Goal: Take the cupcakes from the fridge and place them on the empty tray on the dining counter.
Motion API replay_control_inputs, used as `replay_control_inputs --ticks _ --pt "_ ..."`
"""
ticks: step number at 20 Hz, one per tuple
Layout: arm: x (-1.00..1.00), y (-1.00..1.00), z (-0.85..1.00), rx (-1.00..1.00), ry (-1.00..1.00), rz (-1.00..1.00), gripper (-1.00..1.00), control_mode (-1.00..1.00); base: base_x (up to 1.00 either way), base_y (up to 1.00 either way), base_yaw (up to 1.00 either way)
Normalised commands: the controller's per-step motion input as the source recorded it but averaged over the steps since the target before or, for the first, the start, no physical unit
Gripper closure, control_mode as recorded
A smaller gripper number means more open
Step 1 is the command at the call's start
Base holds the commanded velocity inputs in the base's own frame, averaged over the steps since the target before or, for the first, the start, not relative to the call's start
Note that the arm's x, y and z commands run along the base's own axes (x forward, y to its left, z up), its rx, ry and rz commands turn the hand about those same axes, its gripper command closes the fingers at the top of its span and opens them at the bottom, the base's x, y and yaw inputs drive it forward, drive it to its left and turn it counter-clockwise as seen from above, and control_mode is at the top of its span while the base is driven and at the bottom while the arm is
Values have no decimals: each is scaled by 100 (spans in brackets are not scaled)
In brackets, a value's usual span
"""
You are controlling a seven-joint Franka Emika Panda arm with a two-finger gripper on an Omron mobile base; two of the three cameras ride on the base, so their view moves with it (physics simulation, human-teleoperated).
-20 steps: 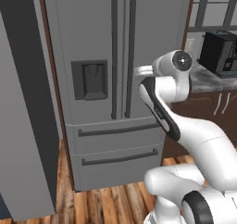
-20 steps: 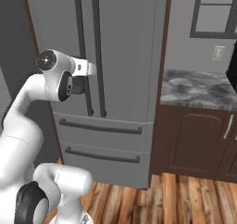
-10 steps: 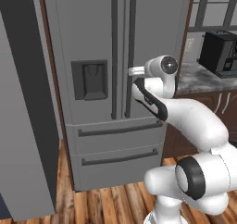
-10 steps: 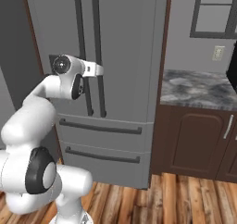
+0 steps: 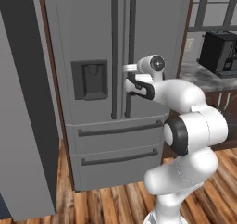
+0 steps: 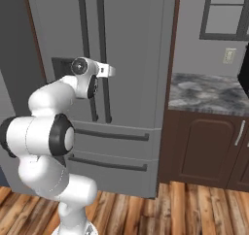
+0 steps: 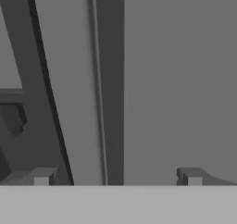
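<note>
Before the end effector (image 7: 118, 177): the fridge's (image 5: 92, 28) right door handle (image 7: 111, 79).

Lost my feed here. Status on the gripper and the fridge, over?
Gripper open, empty, lined up on the right door handle. Fridge doors shut, cupcakes not reached. Nothing between fingers and handle.
</note>
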Motion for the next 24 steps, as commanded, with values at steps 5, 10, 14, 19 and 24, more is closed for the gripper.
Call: replay_control_inputs --ticks 5,10,14,19,24 --pt "88 0 -22 0 0 0 -100 -100 0 0 0" --pt "96 1 -25 0 0 0 -100 -100 0 0 0" --pt "100 7 -19 0 0 0 -100 -100 0 0 0" --pt "100 16 -17 -2 0 0 -100 -100 0 0 0" --pt "72 -28 -11 2 5 -8 100 -100 0 0 0"
